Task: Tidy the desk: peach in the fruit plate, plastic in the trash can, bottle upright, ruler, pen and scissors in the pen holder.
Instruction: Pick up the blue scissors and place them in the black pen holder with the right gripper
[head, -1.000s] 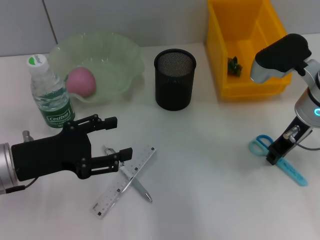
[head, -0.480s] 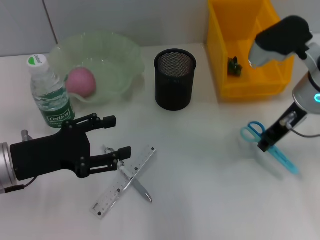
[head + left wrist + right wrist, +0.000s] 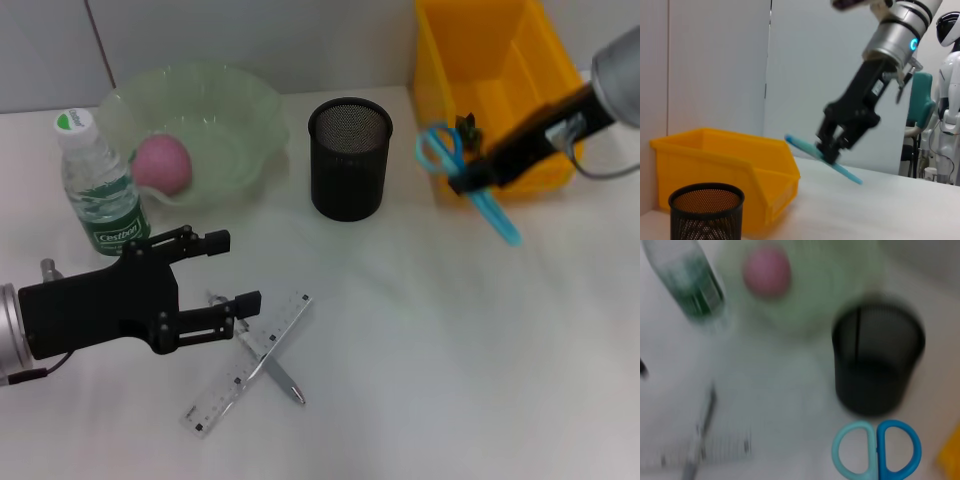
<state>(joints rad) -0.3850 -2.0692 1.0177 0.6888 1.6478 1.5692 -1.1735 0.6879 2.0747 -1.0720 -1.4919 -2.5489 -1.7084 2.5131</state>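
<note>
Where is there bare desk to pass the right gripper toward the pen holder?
Bare desk lies between the pen holder and yellow bin, and before both. Crowded by the left gripper, ruler and pen. The right gripper holds the scissors.

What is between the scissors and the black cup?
Nothing. In the head view only bare table separates the scissors, held aloft by the right end effector, from the black pen holder.

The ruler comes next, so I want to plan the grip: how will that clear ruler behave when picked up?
The ruler looks thin and lies flat, so its edge is probably hard to pinch. It seems light clear plastic, likely smooth and a bit flexible. The pen lies crossed over it, so lifting it would likely shift the pen. The left claw is open beside them.
</note>
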